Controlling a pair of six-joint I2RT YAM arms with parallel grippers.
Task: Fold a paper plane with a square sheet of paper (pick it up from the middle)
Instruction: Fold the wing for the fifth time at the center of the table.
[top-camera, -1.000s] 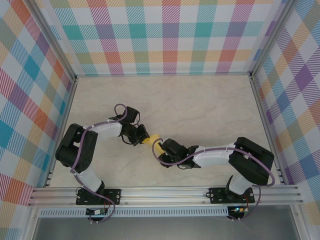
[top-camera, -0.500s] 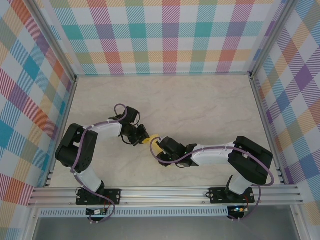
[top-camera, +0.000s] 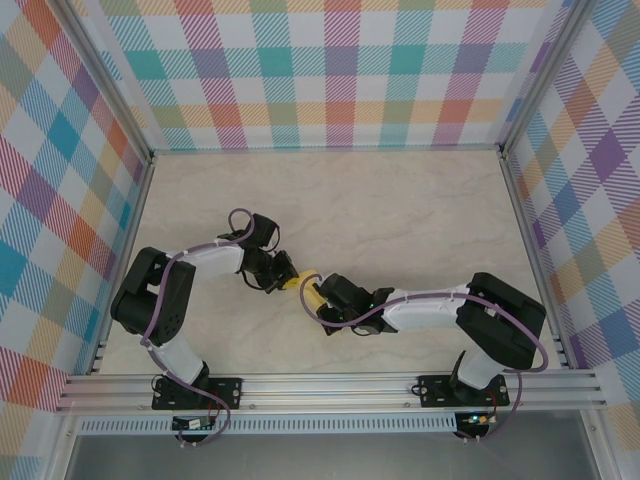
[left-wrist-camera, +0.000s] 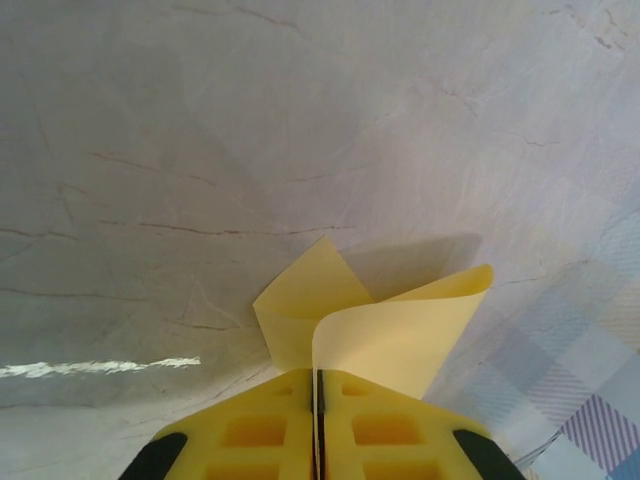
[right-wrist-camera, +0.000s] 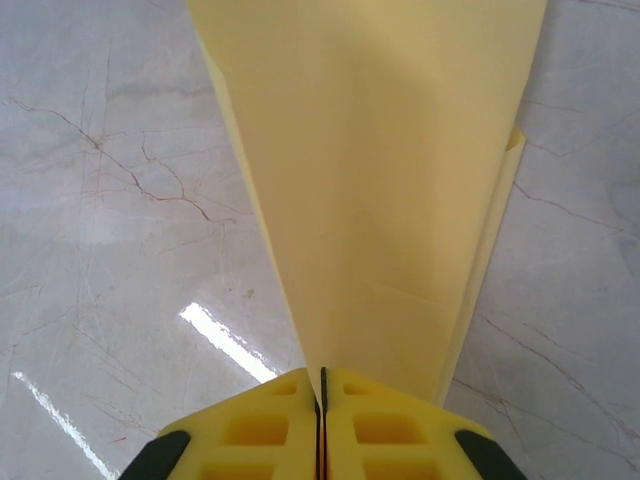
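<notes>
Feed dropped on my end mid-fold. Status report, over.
Left gripper shut on paper plane. Right gripper shut on same plane. Plane spans between the arms, over table. Nothing seen in the way.

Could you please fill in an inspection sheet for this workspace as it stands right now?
Surface: pale marble-patterned tabletop, with glare streaks in the wrist views.
Job's things: one yellow paper, folded into tapering layers and held between the two arms; a loose flap curls up in the left wrist view.
Clutter: nothing seen.
Grippers: left gripper shut on the yellow paper; right gripper shut on it at a narrow end.
Cables: purple cables loop along both arms; none touches the paper.
Surroundings: plaid walls on three sides, aluminium rail at the near edge.
</notes>
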